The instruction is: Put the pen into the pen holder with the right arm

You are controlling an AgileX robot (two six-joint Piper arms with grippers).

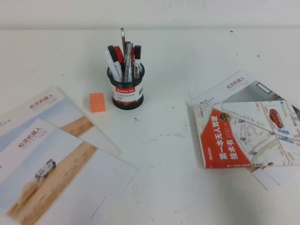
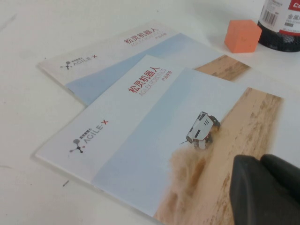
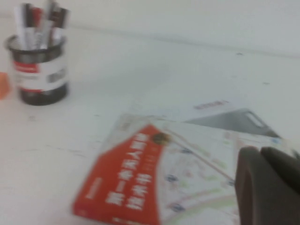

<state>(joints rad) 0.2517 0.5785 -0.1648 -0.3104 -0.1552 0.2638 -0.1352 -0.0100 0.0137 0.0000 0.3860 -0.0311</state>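
The black mesh pen holder (image 1: 126, 89) with a white, red-banded label stands at the table's middle back. A slim silver-grey pen (image 1: 127, 62) stands upright inside it among black-, red- and white-capped markers. The holder also shows in the right wrist view (image 3: 40, 75) and, partly, in the left wrist view (image 2: 281, 28). Neither arm appears in the high view. My right gripper (image 3: 260, 157) hangs short of the red-and-white book (image 3: 140, 187), fingers together and empty. My left gripper (image 2: 260, 164) hangs over the brochures (image 2: 154, 131), fingers together and empty.
An orange eraser block (image 1: 97, 101) sits just left of the holder. Two overlapping brochures (image 1: 56, 164) lie at the front left. A red-and-white book (image 1: 248, 133) lies on a white folder (image 1: 234, 86) at the right.
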